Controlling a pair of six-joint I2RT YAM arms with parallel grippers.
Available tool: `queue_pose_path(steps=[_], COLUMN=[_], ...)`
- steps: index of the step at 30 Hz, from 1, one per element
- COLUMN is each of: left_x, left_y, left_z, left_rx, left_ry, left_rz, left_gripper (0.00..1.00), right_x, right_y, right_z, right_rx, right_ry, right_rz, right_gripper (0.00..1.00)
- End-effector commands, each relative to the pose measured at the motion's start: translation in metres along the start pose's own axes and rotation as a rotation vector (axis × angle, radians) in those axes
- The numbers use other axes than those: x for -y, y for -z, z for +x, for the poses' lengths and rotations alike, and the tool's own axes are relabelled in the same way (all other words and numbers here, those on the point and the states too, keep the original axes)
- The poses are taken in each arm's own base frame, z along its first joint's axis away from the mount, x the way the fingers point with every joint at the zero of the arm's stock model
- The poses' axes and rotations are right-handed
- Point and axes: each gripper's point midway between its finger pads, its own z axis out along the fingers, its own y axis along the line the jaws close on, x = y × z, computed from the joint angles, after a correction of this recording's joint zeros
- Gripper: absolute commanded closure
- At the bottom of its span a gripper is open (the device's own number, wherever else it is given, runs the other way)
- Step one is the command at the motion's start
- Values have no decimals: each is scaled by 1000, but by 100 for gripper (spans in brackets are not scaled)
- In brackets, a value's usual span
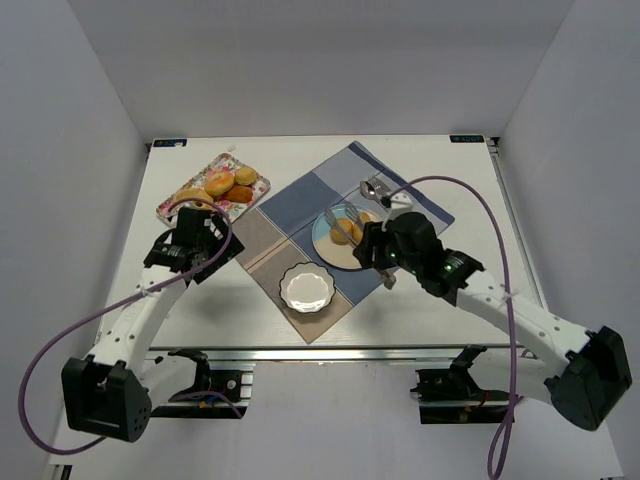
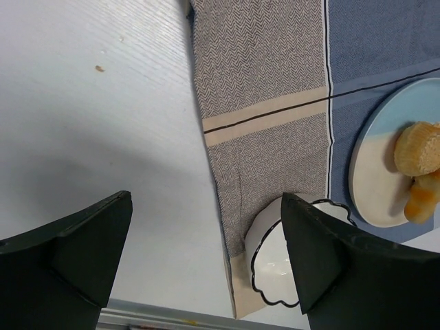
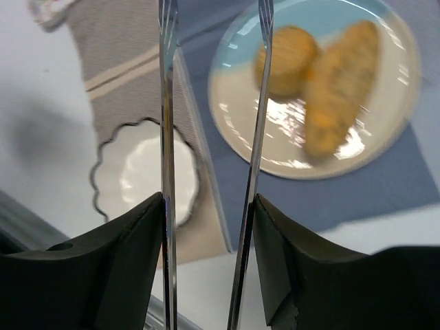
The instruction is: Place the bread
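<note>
Two pieces of bread lie on the plate [image 3: 275, 148]: a round bun [image 3: 285, 58] and a long roll [image 3: 340, 86], touching each other. More bread [image 1: 243, 178] sits on the tray [image 1: 262, 186], well to the left of the plate.

The right fingers [image 3: 295, 254] squeeze a pair of tongs [image 3: 165, 103] from both sides. The fingers are about half closed, just enough to hold the tongs. The tong tips stand apart over the plate by the round bun, with nothing gripped between them. So I think this is the letting-go step, with the roll already down.

The left fingers [image 2: 75, 254] are wide open and hold nothing. They hang over the surface [image 2: 103, 137], left of the plate.

Next, I think the tongs must go up and over to the tray for another piece. The tips need to come down on both sides of one piece and then press softly, so the bread is not squashed or pushed away.

The bread is golden brown, soft-looking and a bit bumpy. The plate is round, smooth and shiny, part blue and part cream. The tongs are thin, bright metal strips. Just near-left of the plate is a white bowl [image 3: 100, 165] with a wavy dark rim. Under the plate lies a woven cloth [image 2: 261, 69] in grey and blue patches. The tray has a flower pattern.
</note>
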Motion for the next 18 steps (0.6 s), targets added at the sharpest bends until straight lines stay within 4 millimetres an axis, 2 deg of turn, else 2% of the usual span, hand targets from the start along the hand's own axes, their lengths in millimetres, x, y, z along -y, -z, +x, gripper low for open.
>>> queue_pose_path(steps=[1, 2, 3, 4, 5, 6, 8, 10, 11, 13, 14, 15, 16, 17, 18], left_x=[-8, -10, -13, -21, -24, -27, -35, -37, -38, -38, -37, -36, -36, -35, -34], left_y=[27, 35, 38, 40, 43, 48, 50, 50, 49, 48, 48, 48, 46, 46, 46], left_z=[-8, -10, -10, -8, -8, -10, -9, -7, -6, -4, -4, -5, -4, -4, -5], left_rx=[50, 72, 81, 89, 96, 112, 123, 122, 119, 106, 102, 101, 94, 90, 93], left_ry=[0, 8, 13, 15, 19, 25, 33, 33, 32, 28, 22, 20, 15, 10, 6], left_rz=[-17, -7, -14, -41, -50, -55, -82, -87, -90, -96, -92, -89, -91, -89, -84], left_gripper=[2, 2, 2, 2, 2, 2, 2, 2, 2, 2, 2, 2, 2, 2, 2], right_x=[-59, -79, -82, -96, -110, -115, -131, -141, -149, -153, -157, -158, -160, -155, -161], right_y=[-14, -15, -34, -39, -42, -60, -84, -100, -118, -139, -159, -168, -177, -200, -202], right_z=[-32, -46, -39, -41, -56, -49, -59, -69, -76, -82, -85, -86, -84, -65, -82], right_rx=[40, 57, 20, 9, 31, -5, -7, 10, 12, 2, -26, -38, -58, -110, -93], right_ry=[101, 114, 122, 134, 141, 151, 164, 178, 211, 247, 298, 335, 370, 399, 443], right_rz=[-193, -242, -239, -294, -330, -334, -348, -350, -353, -337, -325, -323, -334, -320, -319], right_gripper=[43, 43, 43, 43, 43, 43, 43, 43, 43, 43, 43, 43, 43, 42, 42])
